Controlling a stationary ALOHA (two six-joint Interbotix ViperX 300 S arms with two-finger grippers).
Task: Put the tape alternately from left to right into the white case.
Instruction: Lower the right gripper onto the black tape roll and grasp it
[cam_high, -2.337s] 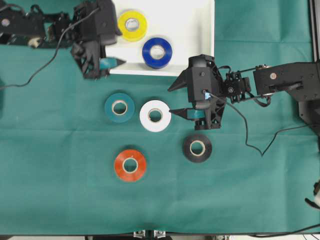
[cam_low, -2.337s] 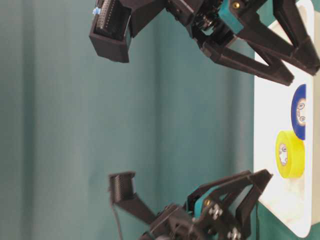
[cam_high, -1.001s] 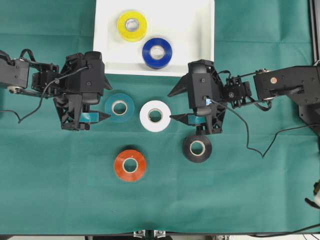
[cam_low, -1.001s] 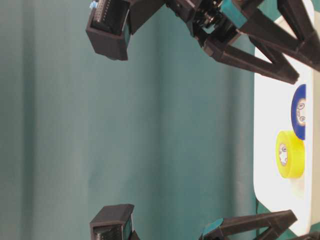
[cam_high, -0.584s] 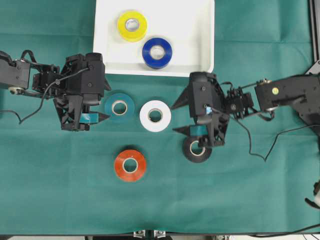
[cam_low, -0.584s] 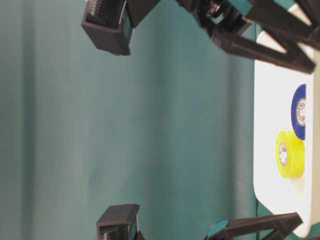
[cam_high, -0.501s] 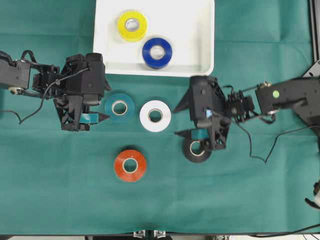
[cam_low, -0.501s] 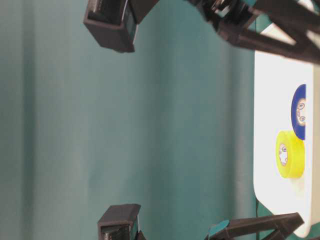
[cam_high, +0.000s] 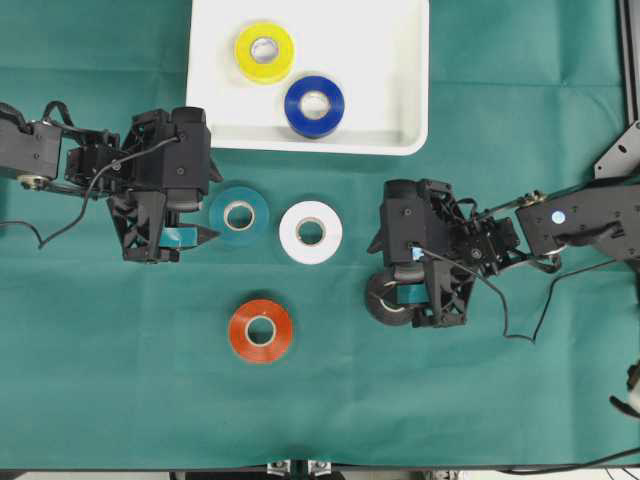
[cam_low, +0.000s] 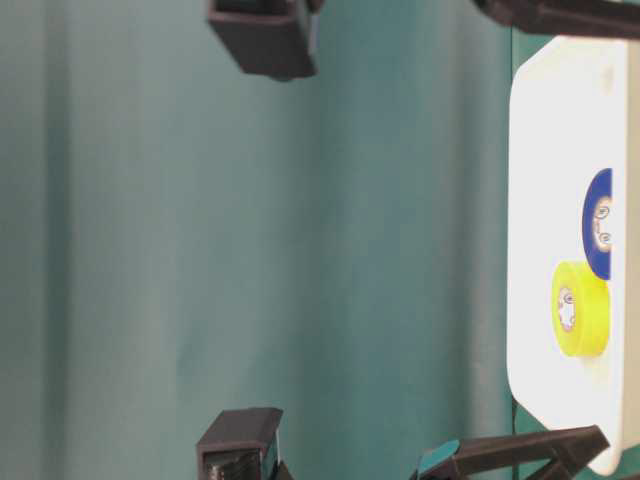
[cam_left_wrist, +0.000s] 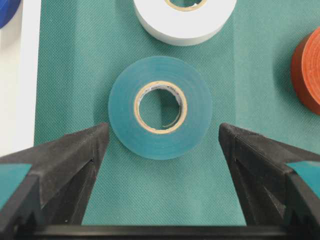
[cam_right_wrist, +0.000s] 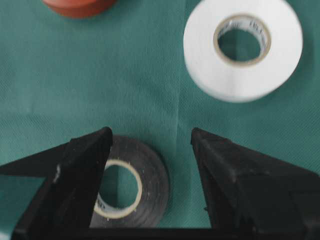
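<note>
The white case (cam_high: 400, 70) at the back holds a yellow tape roll (cam_high: 265, 52) and a blue one (cam_high: 314, 105). On the green cloth lie the teal (cam_high: 239, 214), white (cam_high: 311, 232), orange-red (cam_high: 260, 331) and black (cam_high: 383, 303) rolls. My left gripper (cam_high: 207, 213) is open just left of the teal roll (cam_left_wrist: 160, 107), whose near edge sits between the fingertips (cam_left_wrist: 97, 135). My right gripper (cam_right_wrist: 151, 132) is open over the black roll (cam_right_wrist: 147, 195). That roll lies off-centre, partly hidden under one finger. Neither gripper holds anything.
The case's right end (cam_high: 385, 95) is bare. The white roll (cam_right_wrist: 243, 47) lies just ahead of the right gripper, and the orange-red roll (cam_left_wrist: 307, 70) is off to one side of the left gripper. Green cloth (cam_high: 450, 400) covers the table.
The right gripper has swung from beside the white roll toward the front and down over the black roll. The left gripper, earlier at the case's edge, has moved to the teal roll.
</note>
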